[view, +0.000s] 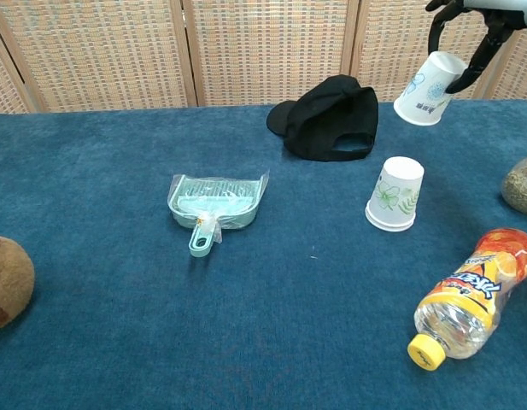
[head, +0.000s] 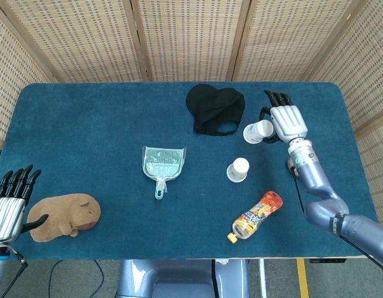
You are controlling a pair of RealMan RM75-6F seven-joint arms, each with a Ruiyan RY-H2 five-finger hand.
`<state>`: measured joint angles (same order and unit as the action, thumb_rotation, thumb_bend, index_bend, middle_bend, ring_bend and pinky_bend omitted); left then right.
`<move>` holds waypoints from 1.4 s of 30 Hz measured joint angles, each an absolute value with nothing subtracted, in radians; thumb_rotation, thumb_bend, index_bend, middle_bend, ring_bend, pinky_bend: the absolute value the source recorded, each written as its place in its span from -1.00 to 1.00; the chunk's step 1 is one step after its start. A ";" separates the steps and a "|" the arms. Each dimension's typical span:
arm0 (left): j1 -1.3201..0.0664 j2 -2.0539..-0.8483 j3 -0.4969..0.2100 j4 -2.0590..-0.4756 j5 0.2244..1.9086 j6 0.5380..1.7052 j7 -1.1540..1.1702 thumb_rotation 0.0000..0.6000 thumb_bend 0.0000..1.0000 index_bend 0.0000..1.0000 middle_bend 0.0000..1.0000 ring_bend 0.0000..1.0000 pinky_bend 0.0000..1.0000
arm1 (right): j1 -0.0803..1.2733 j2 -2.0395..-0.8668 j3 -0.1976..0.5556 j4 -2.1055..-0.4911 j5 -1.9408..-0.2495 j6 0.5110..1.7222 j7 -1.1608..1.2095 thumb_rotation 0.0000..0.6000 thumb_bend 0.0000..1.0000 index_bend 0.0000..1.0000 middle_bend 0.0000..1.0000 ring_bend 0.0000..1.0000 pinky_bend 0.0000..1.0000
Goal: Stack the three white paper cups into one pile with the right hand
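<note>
My right hand [head: 285,122] holds a white paper cup with a blue print [view: 430,77] in the air, tilted, mouth down and to the left; the same cup [head: 257,131] shows beside the black cap in the head view. Its dark fingertips [view: 485,47] wrap the cup's side. A second white cup with a green leaf print [view: 395,194] stands upside down on the blue table, below and left of the held one; it is the cup [head: 238,169] mid-table in the head view. I see no third cup. My left hand [head: 10,202] hangs off the table's left front corner with fingers spread and holds nothing.
A black cap [head: 215,109] lies at the back. A pale green dustpan [head: 162,164] sits mid-table. An orange drink bottle [head: 256,215] lies near the front right. A brown plush animal [head: 64,215] rests front left. A brownish object [view: 523,184] sits at the right edge.
</note>
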<state>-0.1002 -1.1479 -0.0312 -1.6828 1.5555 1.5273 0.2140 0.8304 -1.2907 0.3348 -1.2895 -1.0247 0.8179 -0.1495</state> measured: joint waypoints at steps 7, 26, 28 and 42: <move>-0.090 -1.136 -0.018 -1.695 1.591 1.548 0.200 1.00 -0.93 -1.00 -1.00 -1.00 -1.00 | 0.773 -1.164 0.319 -1.560 -0.989 0.928 -0.296 1.00 -0.59 0.00 -0.83 -1.00 -1.00; -0.070 -1.113 0.002 -1.716 1.654 1.589 0.176 1.00 -0.93 -1.00 -1.00 -1.00 -1.00 | 0.743 -1.174 0.239 -1.793 -0.966 1.065 -0.494 1.00 -0.59 0.00 -0.83 -1.00 -1.00; -0.070 -1.114 0.002 -1.714 1.659 1.591 0.175 1.00 -0.93 -1.00 -1.00 -1.00 -1.00 | 0.749 -1.189 0.237 -1.792 -0.964 1.066 -0.502 1.00 -0.59 0.00 -0.83 -1.00 -1.00; -0.066 -1.111 -0.005 -1.709 1.661 1.602 0.148 1.00 -0.93 -1.00 -1.00 -1.00 -1.00 | 0.793 -1.296 0.224 -1.671 -0.927 1.051 -0.540 1.00 -0.58 -0.02 -0.87 -1.00 -1.00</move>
